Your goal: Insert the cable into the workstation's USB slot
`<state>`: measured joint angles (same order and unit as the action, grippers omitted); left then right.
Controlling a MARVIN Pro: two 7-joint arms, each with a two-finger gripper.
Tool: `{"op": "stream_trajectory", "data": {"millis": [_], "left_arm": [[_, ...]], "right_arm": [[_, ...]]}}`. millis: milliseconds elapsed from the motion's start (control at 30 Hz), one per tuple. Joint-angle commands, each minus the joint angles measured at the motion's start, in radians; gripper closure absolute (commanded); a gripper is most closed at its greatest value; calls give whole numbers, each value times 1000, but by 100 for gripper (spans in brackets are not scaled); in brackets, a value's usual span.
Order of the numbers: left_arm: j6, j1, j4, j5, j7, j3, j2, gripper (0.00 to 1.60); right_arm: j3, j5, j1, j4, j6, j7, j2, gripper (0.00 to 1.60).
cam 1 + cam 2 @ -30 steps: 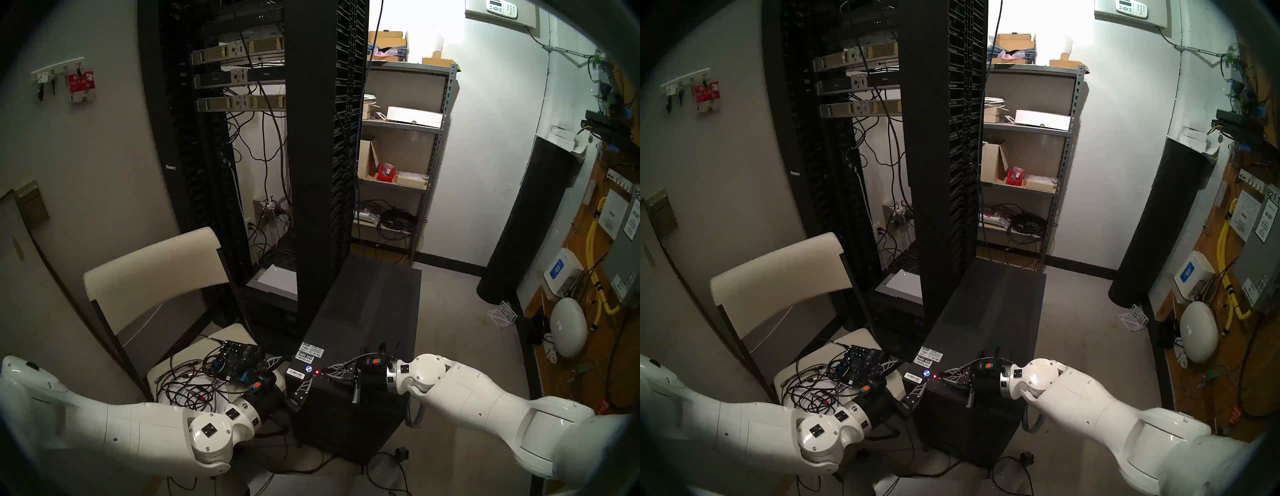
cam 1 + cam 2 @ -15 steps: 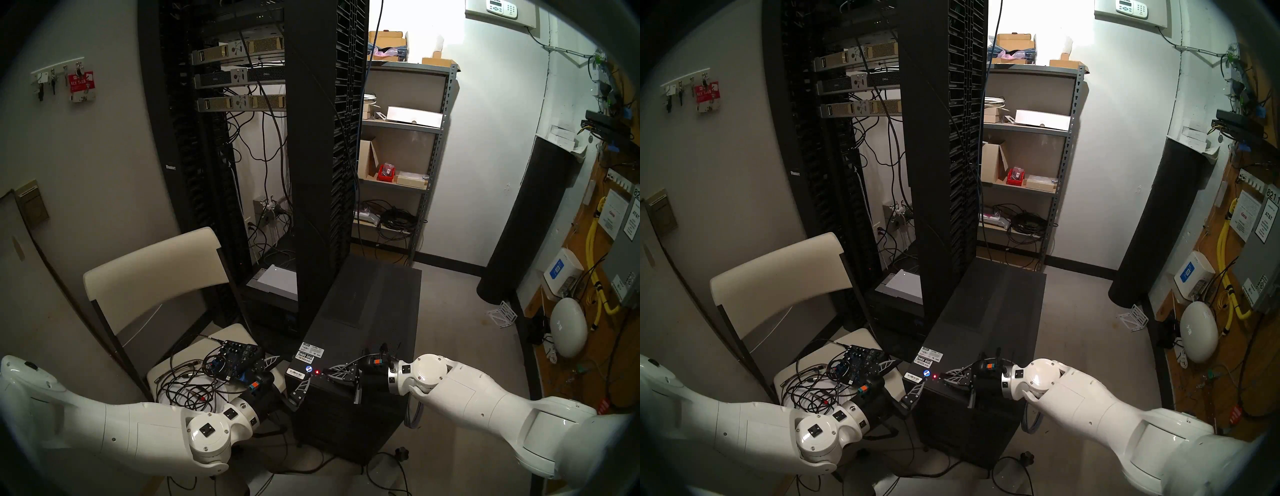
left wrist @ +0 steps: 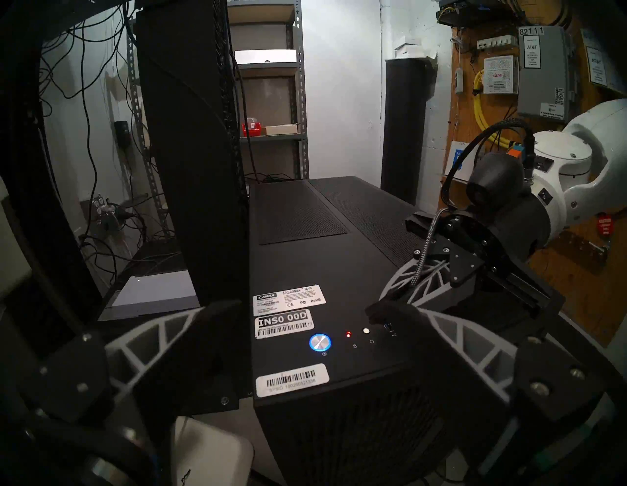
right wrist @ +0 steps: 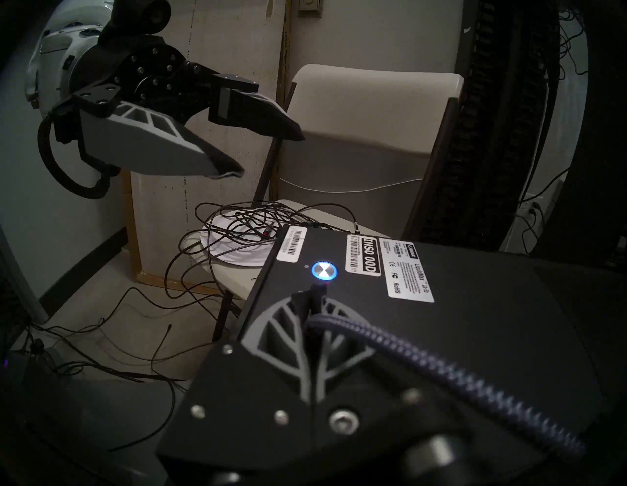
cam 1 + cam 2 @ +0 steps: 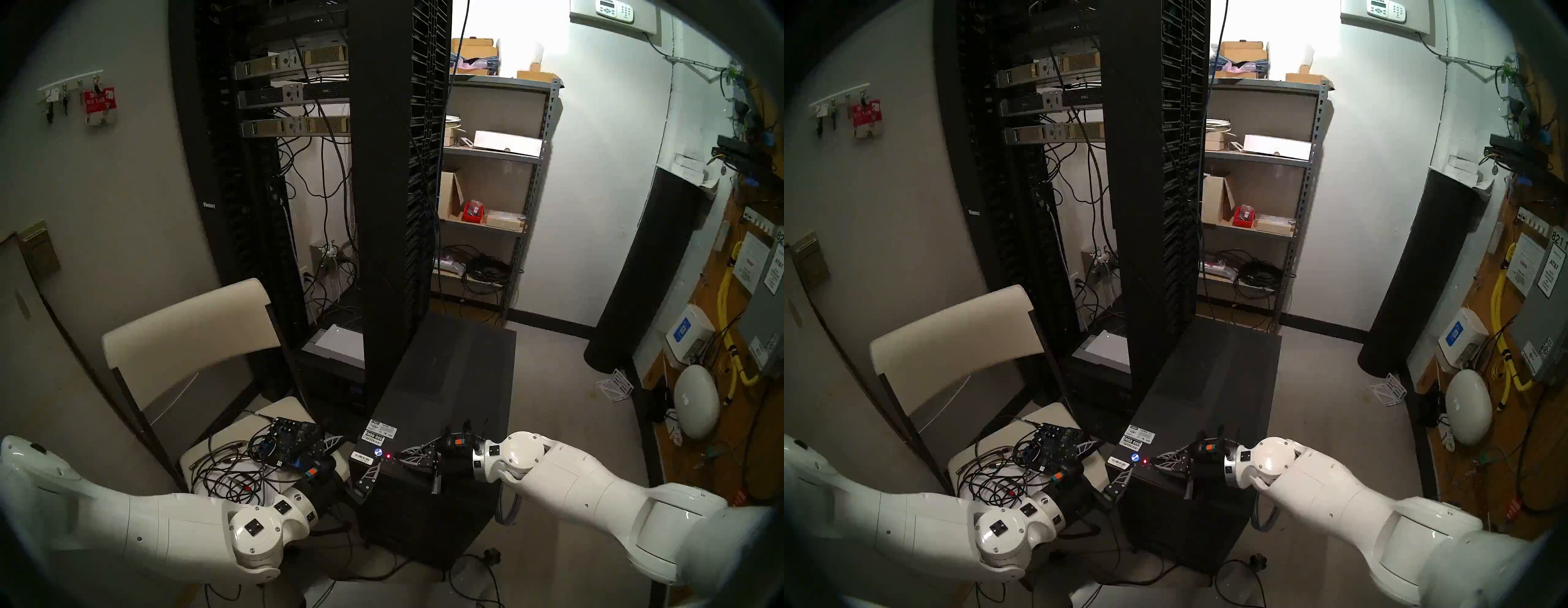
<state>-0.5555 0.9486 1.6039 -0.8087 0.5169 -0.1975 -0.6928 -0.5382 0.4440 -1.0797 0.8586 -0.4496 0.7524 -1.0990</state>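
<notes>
What could go wrong: I think the plug could miss the USB slot (image 3: 387, 326) and scrape the black top, because the fingertips hide most of the slot.
Another worry: the cable (image 3: 421, 258) could slip or bend if it gets pushed crooked.
Right gripper (image 3: 385, 310): pinched tight on the cable's plug end, tip low over the workstation (image 3: 342, 217), right by the red light (image 3: 348, 334). I cannot tell if the plug is touching the slot.
Left gripper (image 4: 268, 151): spread wide, holding nothing, hanging in the air beside the workstation's front corner.
Cable: the grey braided cord runs back over the right gripper and loops down behind the arm.
Workstation: stands on the floor, next to the chair (image 5: 186, 331).
</notes>
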Motion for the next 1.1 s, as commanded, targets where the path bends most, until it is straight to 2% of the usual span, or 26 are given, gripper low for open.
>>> {"op": "stream_trajectory", "data": {"millis": [0,233,733,767,833,933,1000,1067], "left_arm": [[-6,-6,10,-2,1,8,-1,0],[-5,-6,11,-3,1,8,-2,0],[-3,-8,13,-4,3,9,-2,0],[-4,-8,13,-5,3,9,-2,0],[-4,-8,13,-5,4,9,-2,0],[-5,-8,13,-6,4,9,-2,0],[-4,-8,13,-7,4,9,-2,0],[-4,-8,13,-7,4,9,-1,0]], "right_arm": [[39,-22,-34,-63,52,6,-4,160],[34,-14,-35,-66,41,14,0,160],[12,8,-37,-11,20,12,26,160],[10,9,-38,-8,18,9,27,154],[9,9,-37,-3,17,7,30,109],[6,9,-40,3,14,-1,32,104],[5,9,-41,7,12,-4,33,90],[3,8,-43,13,11,-9,35,88]]}}
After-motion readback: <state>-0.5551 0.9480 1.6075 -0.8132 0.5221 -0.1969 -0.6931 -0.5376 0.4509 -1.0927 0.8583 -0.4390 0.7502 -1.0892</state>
